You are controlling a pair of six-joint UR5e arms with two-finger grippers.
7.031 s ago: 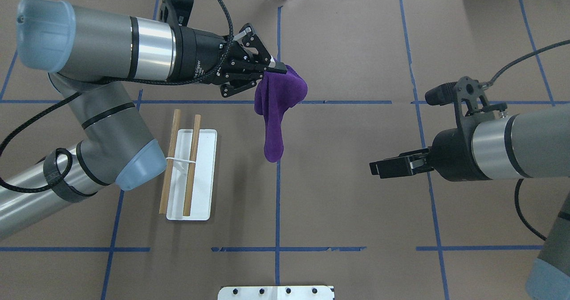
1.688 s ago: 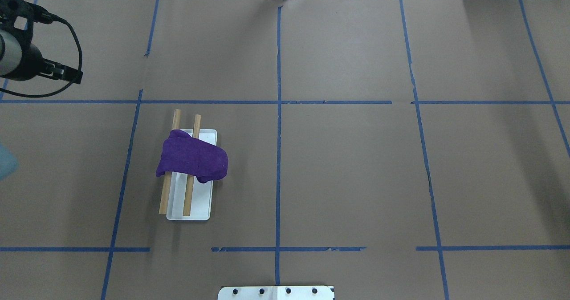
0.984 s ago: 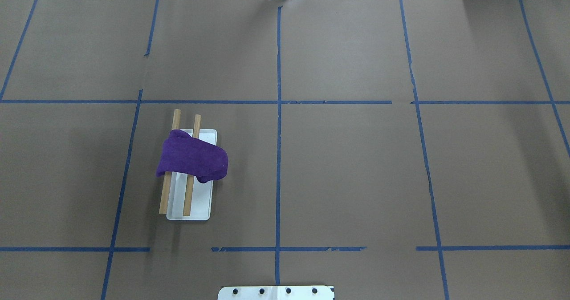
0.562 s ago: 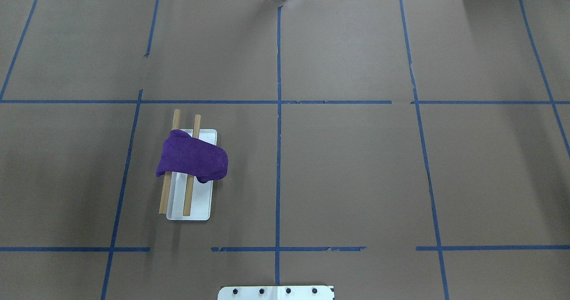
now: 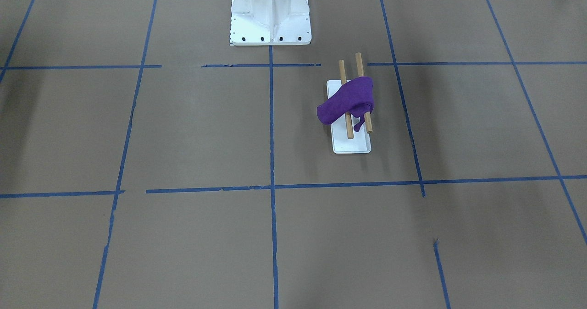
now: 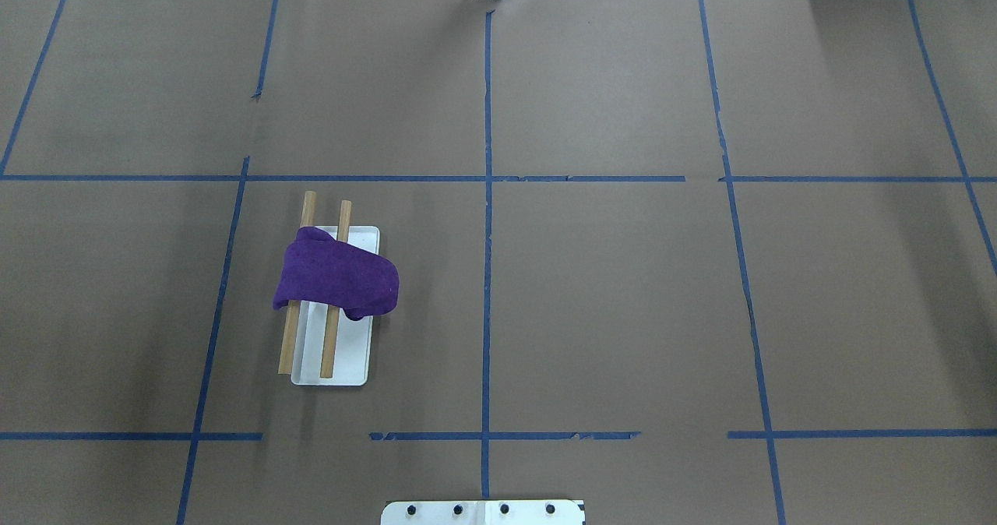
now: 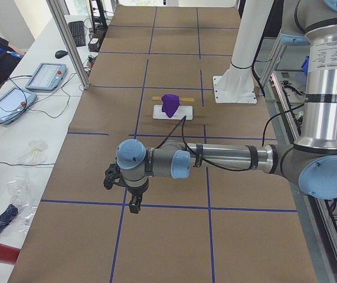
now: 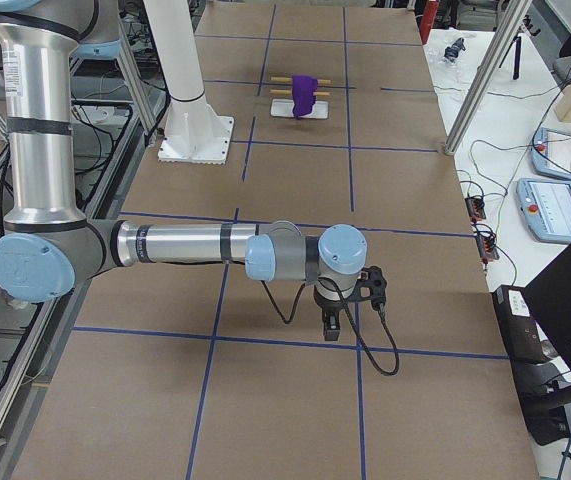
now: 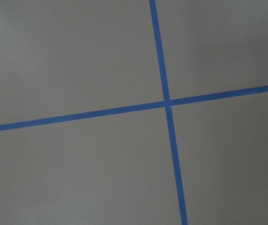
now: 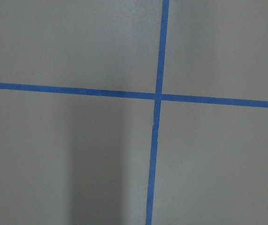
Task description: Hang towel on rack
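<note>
A: The towel [image 6: 335, 276] is seen draped across both rods [image 6: 290, 346] of the rack [image 6: 352, 357], well apart from either set of fingers.

B: Agreed. In the front-facing view the towel [image 5: 347, 102] is laid slantwise over the two rods [image 5: 349, 130], with a rounded fold hung past the rod on the bench-centre side and a small tail dangled between the rods above the white base [image 5: 351, 146].

A: And the left fingers [image 7: 134, 206]?

B: They are pointed down over the bench [image 7: 174, 247], just beside a crossing of blue tape [image 9: 167, 102]. Only the side view catches them, so whether they are spread or pressed together cannot be told.

A: From there, the rack [image 7: 171, 112] is found far up the bench, beyond those fingers, with the towel [image 7: 170, 104] bunched on top.

B: The right fingers [image 8: 332, 328] are likewise aimed downward near a tape crossing, and their state cannot be told either. Nothing is seen between them.

A: From that side the towel [image 8: 305, 93] is placed at the distant end, past the white pedestal [image 8: 190, 100].

B: So the rack sits between the two sets of fingers, touched by neither.
</note>
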